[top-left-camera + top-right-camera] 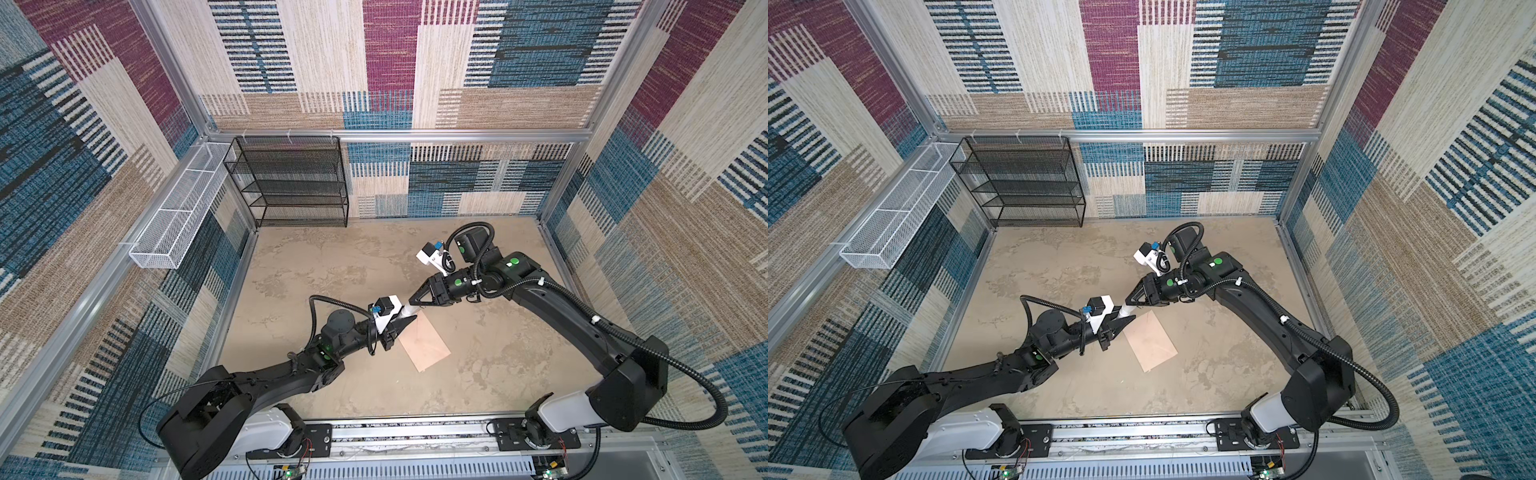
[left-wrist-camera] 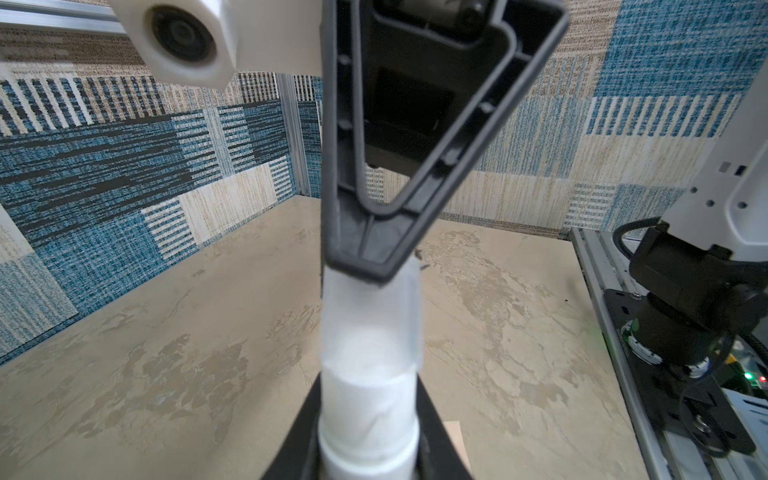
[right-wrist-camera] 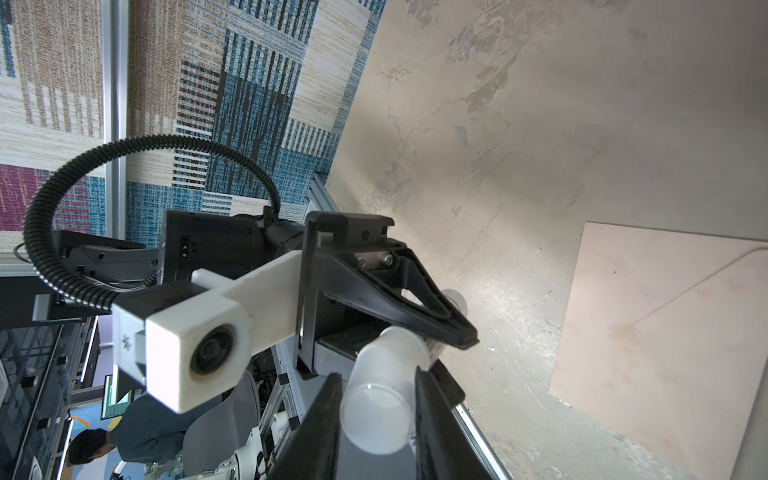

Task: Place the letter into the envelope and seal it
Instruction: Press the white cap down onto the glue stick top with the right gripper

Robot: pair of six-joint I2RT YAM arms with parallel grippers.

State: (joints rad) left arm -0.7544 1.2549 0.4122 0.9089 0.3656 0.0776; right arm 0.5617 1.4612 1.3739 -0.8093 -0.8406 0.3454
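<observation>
The pale peach-pink envelope (image 1: 426, 343) (image 1: 1152, 340) (image 3: 665, 332) lies flat on the stone-patterned table, its pointed flap folded down. The letter is out of view. Just above the envelope's far-left corner both grippers meet tip to tip on a small white tube (image 1: 408, 311) (image 1: 1126, 311). My left gripper (image 1: 404, 322) (image 2: 368, 453) is shut on the tube's white body (image 2: 368, 424). My right gripper (image 1: 414, 302) (image 3: 378, 419) is shut on its translucent cap end (image 3: 386, 386). A corner of the envelope (image 2: 455, 436) shows beside the left fingers.
A black mesh shelf (image 1: 291, 183) stands at the back left against the wall. A white mesh basket (image 1: 178, 208) hangs on the left wall. The arms' mounting rail (image 1: 415, 432) runs along the table's front edge. Patterned walls enclose the table.
</observation>
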